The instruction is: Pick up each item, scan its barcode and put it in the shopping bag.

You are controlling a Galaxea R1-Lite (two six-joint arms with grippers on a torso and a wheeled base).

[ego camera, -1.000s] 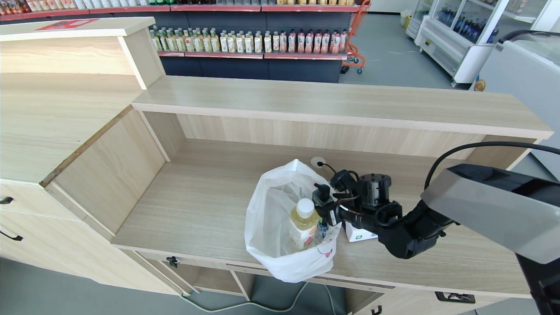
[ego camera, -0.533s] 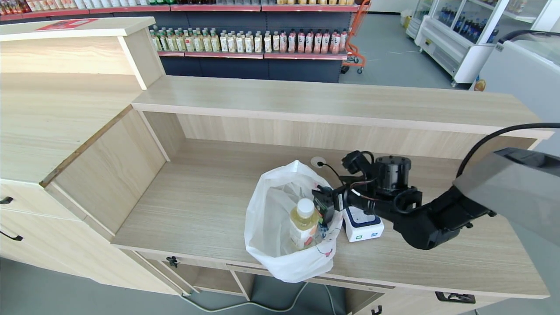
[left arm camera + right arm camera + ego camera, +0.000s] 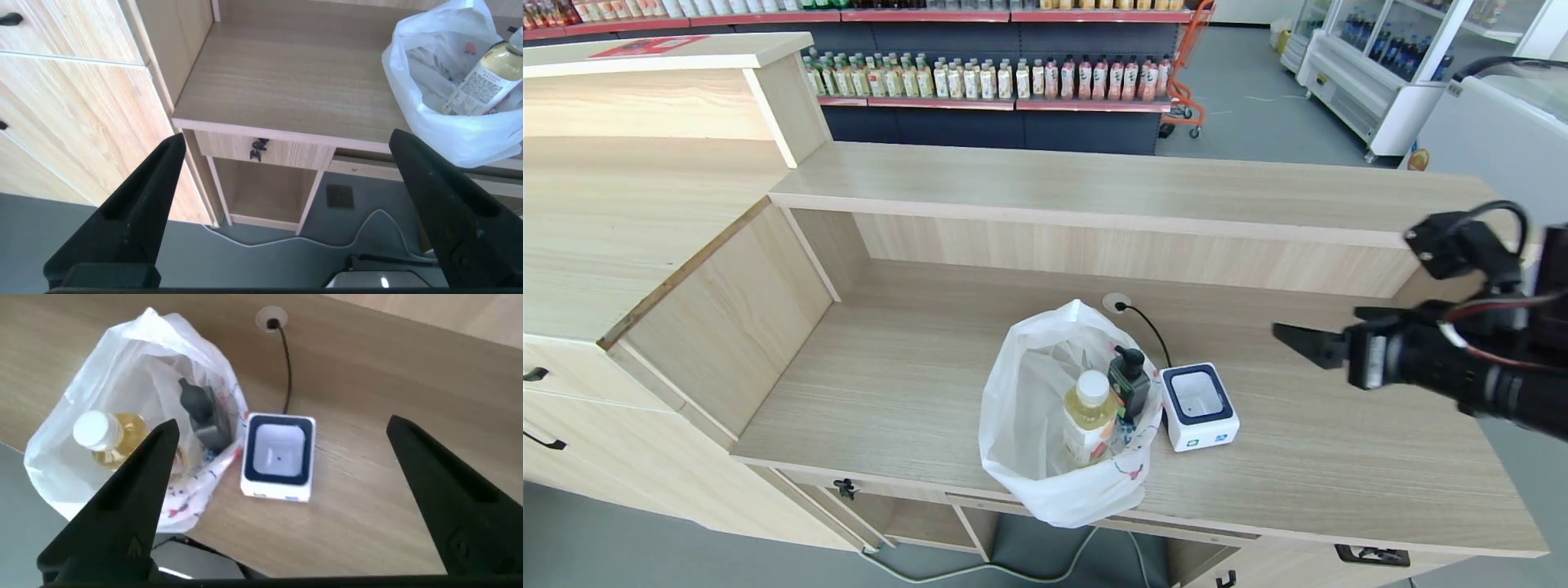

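The shopping bag (image 3: 1045,465) stands open on the counter (image 3: 907,384) with a drink bottle (image 3: 1089,416) and a pump bottle (image 3: 1129,382) upright inside. The scanner (image 3: 1199,407) sits just beside it, seemingly to keep transfers short. The right gripper (image 3: 1311,335) hangs well apart, fingers spread and empty; the left gripper (image 3: 286,140) likewise, off the counter's front.

Shopping bag (image 3: 1013,425) at worktop (image 3: 890,384) front edge, yellow bottle (image 3: 1089,416) and dark pump bottle (image 3: 1129,382) inside; scanner (image 3: 1199,406) beside; right gripper (image 3: 1307,339) well apart
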